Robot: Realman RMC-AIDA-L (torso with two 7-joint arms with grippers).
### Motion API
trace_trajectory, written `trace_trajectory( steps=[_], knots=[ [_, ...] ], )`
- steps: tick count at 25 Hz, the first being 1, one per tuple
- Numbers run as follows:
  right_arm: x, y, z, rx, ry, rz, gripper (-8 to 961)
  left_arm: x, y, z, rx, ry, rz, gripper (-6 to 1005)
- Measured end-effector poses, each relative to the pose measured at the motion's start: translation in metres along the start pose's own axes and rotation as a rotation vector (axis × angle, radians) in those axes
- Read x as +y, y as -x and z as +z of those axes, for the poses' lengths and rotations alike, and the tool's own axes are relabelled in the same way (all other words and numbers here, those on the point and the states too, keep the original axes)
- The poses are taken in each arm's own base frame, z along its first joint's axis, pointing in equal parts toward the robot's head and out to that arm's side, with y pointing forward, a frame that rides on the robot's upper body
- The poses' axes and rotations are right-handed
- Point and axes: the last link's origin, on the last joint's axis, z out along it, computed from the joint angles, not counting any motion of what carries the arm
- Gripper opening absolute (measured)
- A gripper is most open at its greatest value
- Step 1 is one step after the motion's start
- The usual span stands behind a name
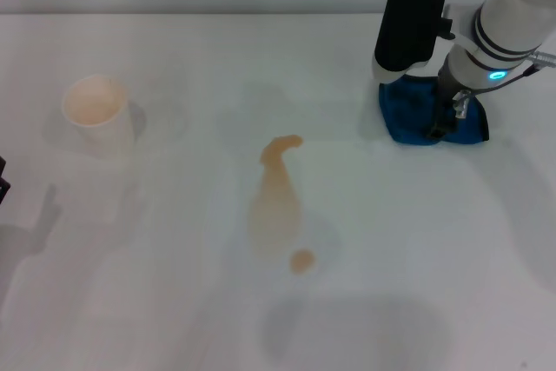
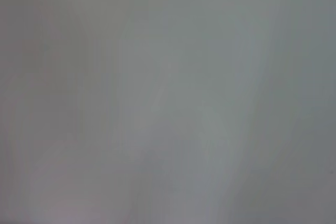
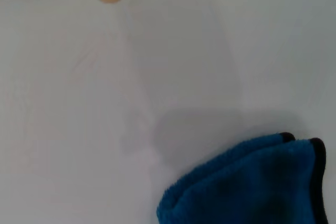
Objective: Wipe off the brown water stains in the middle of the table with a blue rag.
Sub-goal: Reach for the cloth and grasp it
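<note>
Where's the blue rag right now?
In the head view, the blue rag lies far right on the table, under the right gripper, right of the stains.

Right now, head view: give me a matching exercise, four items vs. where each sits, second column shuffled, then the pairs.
Items
1. blue rag
2. brown water stains
3. cup
4. right gripper

Places
A. far left side of the table
B. middle of the table
C. down on the rag
D. far right side of the table, under the right arm

Pairs: 1-D, 2-B, 3-A, 4-C
</note>
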Motion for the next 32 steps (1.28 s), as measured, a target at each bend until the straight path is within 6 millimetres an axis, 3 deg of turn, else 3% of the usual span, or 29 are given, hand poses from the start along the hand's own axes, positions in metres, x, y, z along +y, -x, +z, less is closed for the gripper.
trace_trajectory(
  steps=[9,22,32],
  knots=[
    [0.005,-0.001,-0.001,0.021,0.029,-0.017,664,0.001,-0.001,0.003,0.005,0.006,0.0,861],
    [0.018,0.004,-0.024,0.068,0.145,-0.064,643,-0.001,-0.002,0.004,0.011,0.002,0.0,862],
    [0.004,0.009,-0.023,-0.021,0.033,-0.051,641,-0.001,-0.003,0.004,0.02,-0.001,-0.024,862]
  ],
)
